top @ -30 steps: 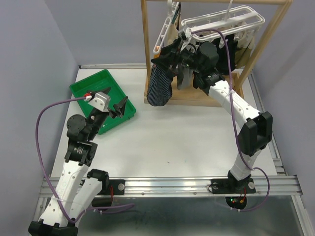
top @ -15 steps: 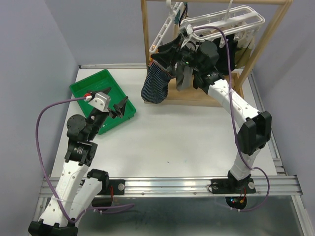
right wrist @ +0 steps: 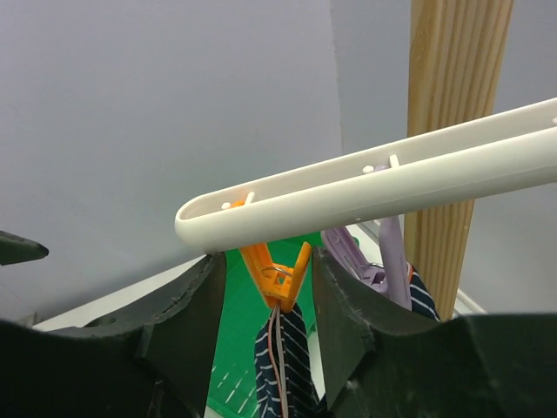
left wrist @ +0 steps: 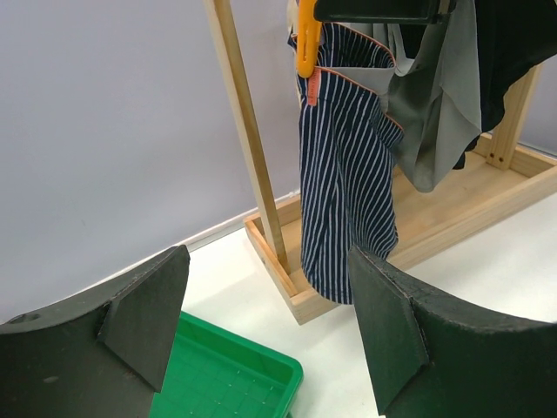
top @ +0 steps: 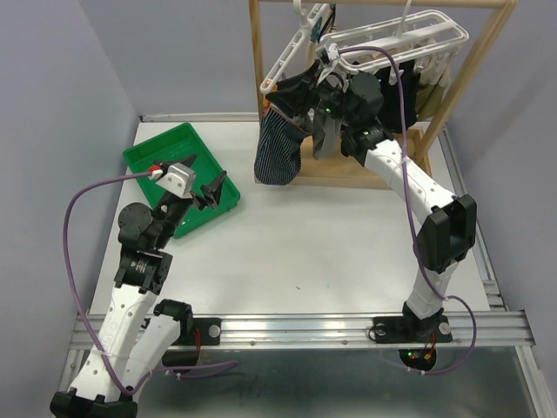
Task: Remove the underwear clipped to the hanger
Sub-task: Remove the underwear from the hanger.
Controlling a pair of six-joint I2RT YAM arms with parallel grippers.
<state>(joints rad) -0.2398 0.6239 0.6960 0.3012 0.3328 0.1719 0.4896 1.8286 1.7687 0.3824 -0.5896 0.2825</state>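
Lavender-grey walls close in a white table (top: pixel 331 252), and a wooden rack (top: pixel 256 52) stands along its far edge with a white clip hanger (right wrist: pixel 365 178) hung tilted from the top bar. The striped underwear (left wrist: pixel 344 174) hangs from an orange clip (right wrist: pixel 274 279) at the hanger's lower left end. Its long axis is vertical, waistband up, lower end pointing down at the rack's base rail and close above it. The rack's left upright stands just beside it on one side; a grey garment (left wrist: pixel 435 113) and a black garment (left wrist: pixel 513 52) hang close on the other. The right gripper (right wrist: pixel 268 261) brackets the orange clip, jaws narrow about it; whether they press it I cannot tell. The left gripper (left wrist: pixel 267 255) hangs wide and empty over the right edge of the green tray (top: pixel 157 139), well apart from the rack, with white tabletop showing between them
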